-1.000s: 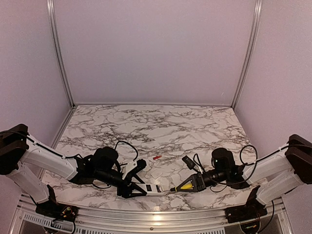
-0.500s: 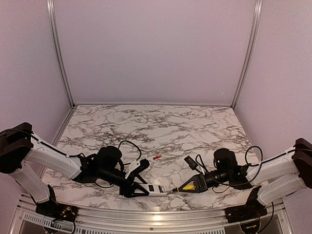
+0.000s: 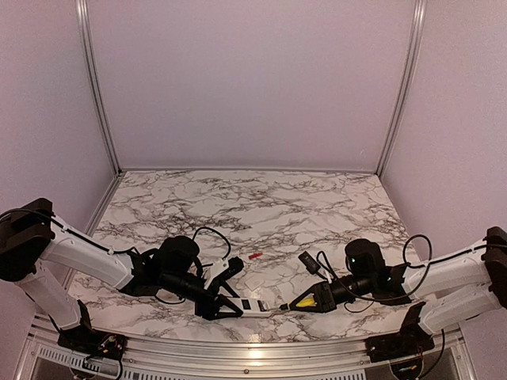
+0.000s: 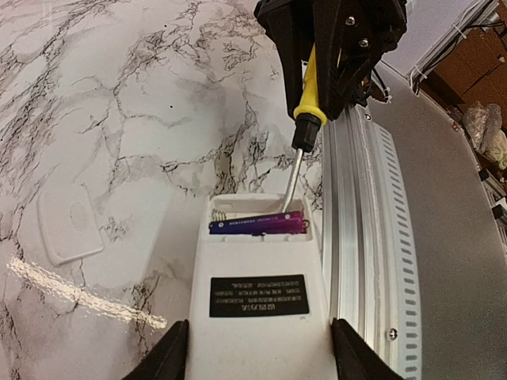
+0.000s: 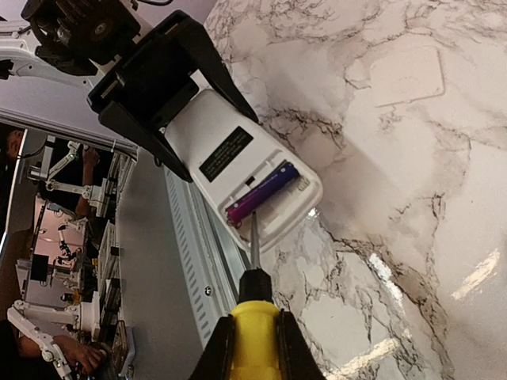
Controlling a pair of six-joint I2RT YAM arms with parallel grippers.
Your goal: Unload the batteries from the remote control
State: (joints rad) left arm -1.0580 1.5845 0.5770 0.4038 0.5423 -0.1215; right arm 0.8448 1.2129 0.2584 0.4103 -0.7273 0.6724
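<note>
Now, at the near edge of the table (image 3: 261, 206): the remote control (image 4: 257, 293) lies back side up, with its dark label (image 4: 258, 296) in the middle and its battery bay uncovered at the end away from the left arm.

- Left gripper (image 4: 260, 352): closed onto the remote control, one finger pressed to each long side at the end opposite the bay. I cannot tell whether the remote rests on the table or is lifted off it.
- Right gripper (image 3: 310, 300): clamped around the yellow handle of a screwdriver (image 5: 253, 332), which points at the bay end of the remote.
- Screwdriver tip: inside the open bay, at the battery's edge facing the end wall of the remote, by one end of the battery. Contact with the battery cannot be confirmed.
- Purple-blue battery (image 4: 257, 225): seated in the bay, lying crosswise to the remote's length. A coil spring (image 4: 218, 214) shows at its other end, away from the tip.
- Red battery (image 3: 254, 256): out on the table, apart from the remote, on the side farther from the arm bases.
- Cover (image 4: 70, 224): a small white squarish piece, flat on the table beside the remote, between it and the red battery in the overhead view, touching neither.
- Metal rail (image 4: 360, 237): runs along the table edge just beside the remote, on the side opposite the cover.
</note>
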